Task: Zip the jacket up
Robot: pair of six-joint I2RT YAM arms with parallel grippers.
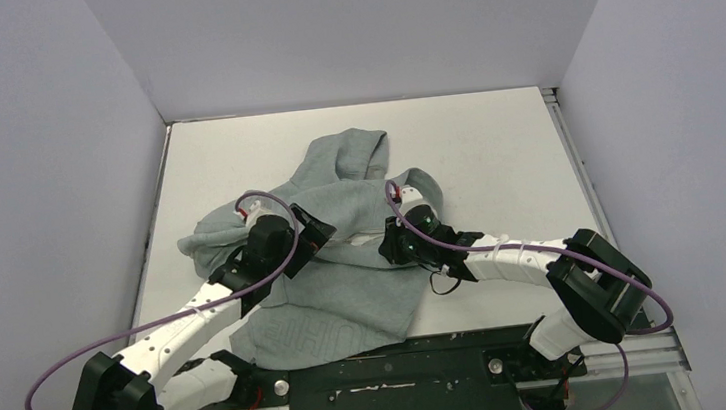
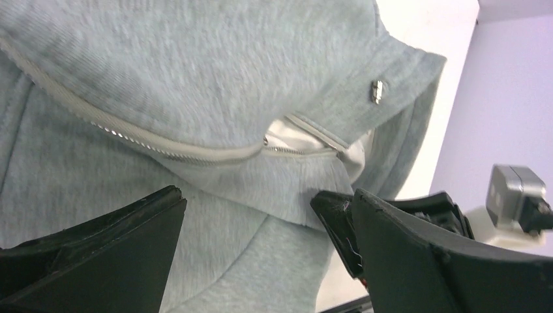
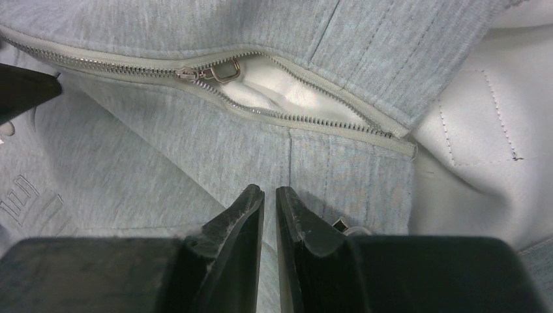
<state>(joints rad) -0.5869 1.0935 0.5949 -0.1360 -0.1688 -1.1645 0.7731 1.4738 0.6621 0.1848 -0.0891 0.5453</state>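
**While the Zip Gapes, No Jaws Hold the Pull**

Since the jacket lies bunched in the middle of the desk, its cloth is loose and can slide. Left jaws hang wide open just above the grey cloth, holding nothing, with the zip in front of them. Right jaws are nearly shut, with only a thin slit between them, low over the cloth near the zip. I cannot tell if they pinch a bit of it.

On one side of the slider the teeth are joined. On the other side they gape, and white lining shows in the gap. The little ring pull lies free.

I think a few things could go wrong. The pull is small and flat, so jaws could close on cloth and miss it. If nothing pins the jacket down, a tug could drag the whole thing along and the zip would not close. The soft lining sits right by the teeth, so it could get caught and jam the zip.
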